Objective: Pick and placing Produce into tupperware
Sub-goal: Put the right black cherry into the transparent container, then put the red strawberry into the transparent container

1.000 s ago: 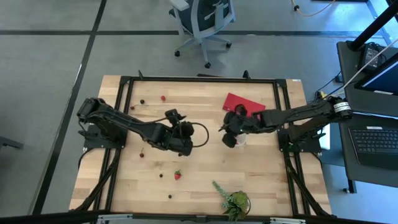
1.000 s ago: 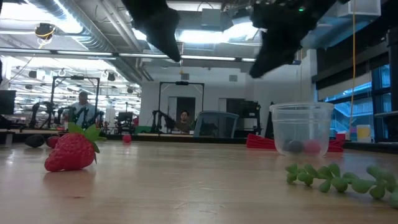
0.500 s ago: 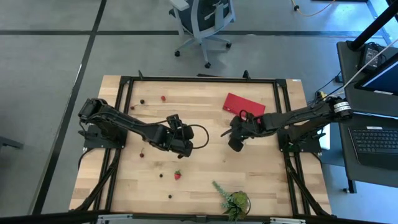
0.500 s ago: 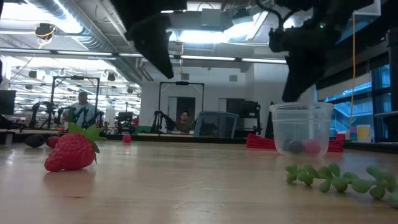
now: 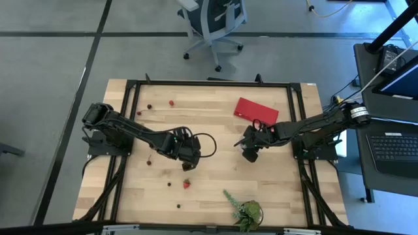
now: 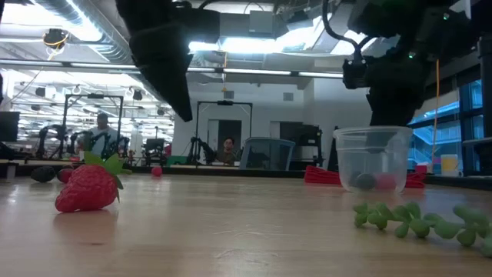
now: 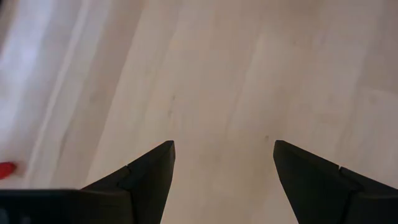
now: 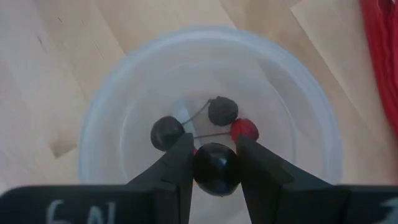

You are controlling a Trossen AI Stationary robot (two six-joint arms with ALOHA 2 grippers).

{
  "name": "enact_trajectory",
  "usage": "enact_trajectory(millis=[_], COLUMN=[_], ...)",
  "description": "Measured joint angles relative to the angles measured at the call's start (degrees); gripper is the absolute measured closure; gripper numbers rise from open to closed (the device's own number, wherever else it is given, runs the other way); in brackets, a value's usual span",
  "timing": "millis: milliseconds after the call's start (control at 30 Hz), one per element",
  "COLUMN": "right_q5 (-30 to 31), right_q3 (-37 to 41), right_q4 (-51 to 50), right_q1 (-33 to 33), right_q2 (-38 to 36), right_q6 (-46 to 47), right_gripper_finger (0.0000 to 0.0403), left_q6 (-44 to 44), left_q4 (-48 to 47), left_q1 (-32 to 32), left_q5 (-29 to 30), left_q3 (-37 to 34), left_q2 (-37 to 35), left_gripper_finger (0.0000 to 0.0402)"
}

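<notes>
- Both arms had shifted since the earlier frames: the left gripper [image 5: 189,166] had moved down the table toward the strawberry [image 5: 187,184], and the right gripper [image 5: 251,155] had drawn in until it hung over the clear cup [image 6: 374,159].
- From overhead, the left gripper sat just above the strawberry, near it but not touching.
- Its wrist camera showed the two dark fingers [image 7: 148,175] spread apart with only bare wooden table [image 7: 249,74] between them, so that claw was released and carried nothing; a sliver of something red [image 7: 6,169] showed at the edge of that view.
- The right gripper [image 8: 215,163] was clenched on a dark round berry [image 8: 215,168], pinched between its two fingers directly above the mouth of the cup [image 8: 112,99].
- Inside the cup lay two dark berries [image 8: 166,132] joined by thin stems and one small red fruit [image 8: 244,129].
- In the low view the cup stood upright on the table with a grey and a pink blur at its bottom, and the right arm hung above its rim.
- A flat red rectangular piece [image 5: 256,109] lay just behind the cup, toward the far edge.
- More produce was scattered on the left half: a red fruit [image 5: 171,102] and a dark one [image 5: 149,106] near the far edge, and dark ones [image 5: 178,206] toward the near edge.
- A green leafy plant [image 5: 245,209] lay at the near edge.
</notes>
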State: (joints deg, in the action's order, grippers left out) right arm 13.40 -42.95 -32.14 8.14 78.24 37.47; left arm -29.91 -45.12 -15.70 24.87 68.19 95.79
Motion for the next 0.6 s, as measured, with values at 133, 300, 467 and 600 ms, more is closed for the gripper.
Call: enact_trajectory(millis=[133,300,467,600], right_q5=[0.0,0.0,0.0,0.0], right_q3=[0.1,0.1,0.1,0.1], right_q4=[1.3,1.6,1.6,1.7], right_q1=[0.0,0.0,0.0,0.0], right_q2=[0.0,0.0,0.0,0.0], right_q6=[0.0,-0.2,-0.3,-0.4], right_gripper_finger=[0.0248,0.0184,0.0148,0.0137], left_q6=[0.0,2.2,5.4,3.9], left_q4=[0.1,0.4,1.5,2.6], left_q1=[-0.1,-0.8,-2.5,-4.7], left_q5=[-2.6,-3.5,-11.2,-19.4], left_q3=[0.0,0.0,0.0,0.0], left_q2=[0.0,0.0,0.0,0.0], left_gripper_finger=[0.0136,0.0136,0.0136,0.0136])
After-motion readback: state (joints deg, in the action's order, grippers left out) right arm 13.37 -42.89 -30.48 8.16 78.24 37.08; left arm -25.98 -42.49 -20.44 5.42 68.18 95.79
